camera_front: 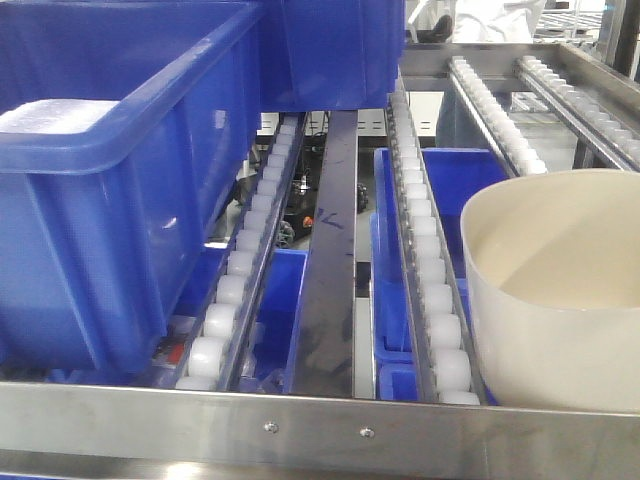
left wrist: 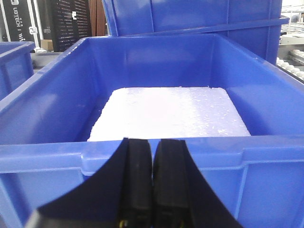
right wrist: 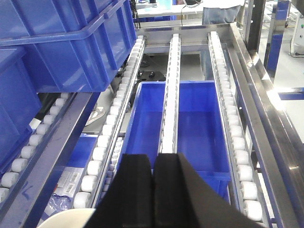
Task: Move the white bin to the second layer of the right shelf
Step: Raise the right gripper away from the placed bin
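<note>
Front view: I see the white bin (camera_front: 560,290) at 4 o'clock, resting on the roller tracks (camera_front: 425,250) of the right shelf second layer (camera_front: 330,425), just behind its riveted front rail. A blue crate (camera_front: 110,190) sits at 9 o'clock. Left wrist view: the left gripper (left wrist: 152,185) has its fingers pressed together, empty, before a crate holding a white foam slab (left wrist: 171,114). Right wrist view: the right gripper (right wrist: 153,190) is likewise closed on nothing, the bin's rim at 7 o'clock.

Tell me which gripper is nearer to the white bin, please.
Right. The right gripper, shut, hangs just above the white bin, whose rim shows beside it. The left gripper, shut, faces a blue crate; no bin in its view.
</note>
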Controlling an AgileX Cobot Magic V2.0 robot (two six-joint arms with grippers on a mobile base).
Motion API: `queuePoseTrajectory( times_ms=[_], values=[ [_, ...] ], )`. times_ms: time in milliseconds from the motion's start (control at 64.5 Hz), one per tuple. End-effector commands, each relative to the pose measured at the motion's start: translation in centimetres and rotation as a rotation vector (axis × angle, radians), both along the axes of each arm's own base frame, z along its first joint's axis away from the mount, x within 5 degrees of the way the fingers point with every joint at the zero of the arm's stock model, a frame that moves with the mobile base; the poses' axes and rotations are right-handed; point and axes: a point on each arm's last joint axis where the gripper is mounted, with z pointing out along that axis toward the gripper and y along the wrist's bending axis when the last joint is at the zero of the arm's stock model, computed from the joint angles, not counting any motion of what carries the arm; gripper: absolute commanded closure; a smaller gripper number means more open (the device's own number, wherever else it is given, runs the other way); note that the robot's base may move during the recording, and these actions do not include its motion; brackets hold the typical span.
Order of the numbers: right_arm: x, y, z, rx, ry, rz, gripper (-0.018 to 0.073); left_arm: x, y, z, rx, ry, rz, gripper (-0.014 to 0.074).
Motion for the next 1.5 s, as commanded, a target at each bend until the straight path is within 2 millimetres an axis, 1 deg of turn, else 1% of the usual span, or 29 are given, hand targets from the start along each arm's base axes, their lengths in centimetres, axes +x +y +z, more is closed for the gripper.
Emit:
queuePoseTrajectory(
  times_ms=[0, 186, 294, 387, 496, 620, 744, 821, 976, 1488],
  values=[
    [-0.1, -0.1, 1.7, -0.001, -0.116, -0.009, 0.0511, 0.0, 0.1, -0.3, -0.023, -0.064, 0.005, 0.0512],
    [-0.1, -0.1, 1.7, -0.001, -0.108, -0.009, 0.0511, 0.0, 0.1, -0.3, -0.023, -0.064, 0.005, 0.0512],
    [-1.3, -0.3, 1.1, 0.0, -0.143, -0.022, 0.0511, 0.0, 0.1, -0.3, -0.023, -0.064, 0.005, 0.0512],
    [-2.1, -0.3, -0.8, 0.0, -0.15, -0.023, 0.0511, 0.0, 0.1, -0.3, -0.023, -0.064, 0.005, 0.0512],
    [-2.9, -0.3, -4.0, 0.001, -0.158, -0.024, 0.0511, 0.0, 0.1, -0.3, -0.023, -0.064, 0.005, 0.0512],
    [-4.0, -0.4, -7.1, 0.003, -0.207, -0.026, 0.0511, 0.0, 0.1, -0.3, -0.023, -0.064, 0.005, 0.0512],
    [-4.9, -0.4, -9.4, 0.004, -0.235, -0.026, 0.0511, 0.0, 0.1, -0.3, -0.023, -0.064, 0.005, 0.0512],
    [-5.3, -0.4, -10.2, 0.005, -0.256, -0.026, 0.0511, 0.0, 0.1, -0.3, -0.023, -0.064, 0.005, 0.0512],
    [-5.1, -0.4, -11.3, 0.005, -0.265, -0.031, 0.0511, 0.0, 0.1, -0.3, -0.023, -0.064, 0.005, 0.0512],
    [-5.1, -0.4, -11.3, 0.005, -0.259, -0.031, 0.0511, 0.0, 0.1, -0.3, -0.023, -0.064, 0.005, 0.0512]
  ],
)
